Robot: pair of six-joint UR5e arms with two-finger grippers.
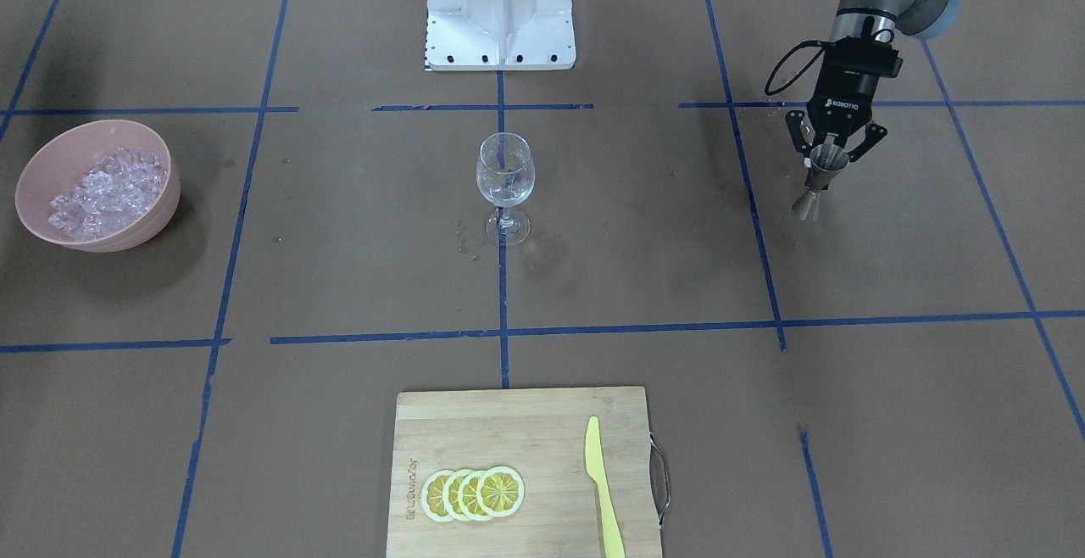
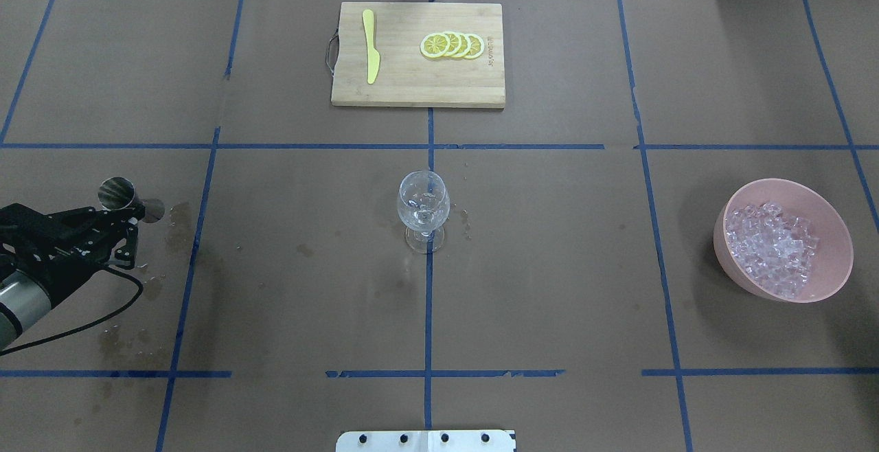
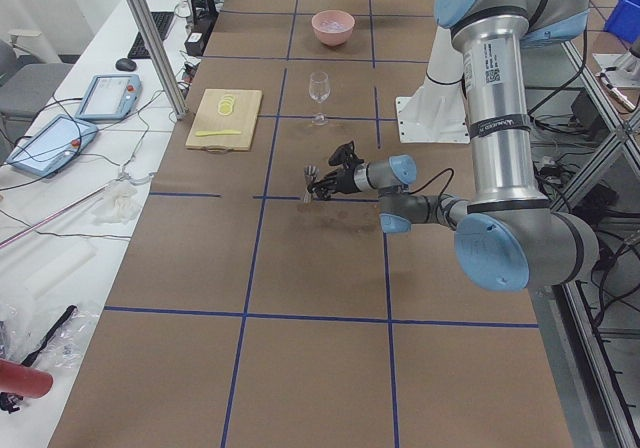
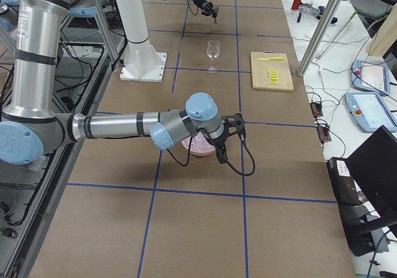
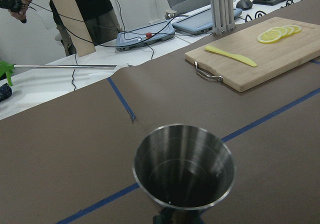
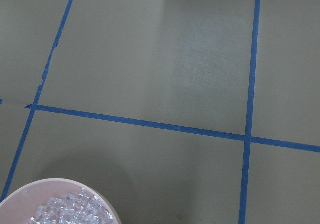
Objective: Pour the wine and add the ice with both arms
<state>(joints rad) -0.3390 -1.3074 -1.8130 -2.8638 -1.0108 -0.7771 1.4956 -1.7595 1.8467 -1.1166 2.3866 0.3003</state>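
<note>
My left gripper (image 1: pixel 826 155) is shut on a steel jigger (image 1: pixel 815 189), held upright low over the table on my left side. The jigger's open cup shows at the lower middle of the left wrist view (image 5: pixel 184 166). A clear wine glass (image 1: pixel 505 176) stands at the table's middle, also in the overhead view (image 2: pixel 424 208). Ice (image 1: pixel 106 189) is heaped in a pink bowl (image 1: pixel 161 202) on my right side. My right gripper (image 4: pixel 221 146) shows only in the exterior right view, near the bowl; it is open. The right wrist view shows the ice (image 6: pixel 70 211) at its bottom left.
A wooden cutting board (image 1: pixel 509 431) at the far side holds lemon slices (image 1: pixel 473 493) and a yellow knife (image 1: pixel 600 482). The white stand (image 1: pixel 500 7) sits at my base. Wet stains mark the paper near my left gripper (image 2: pixel 134 215).
</note>
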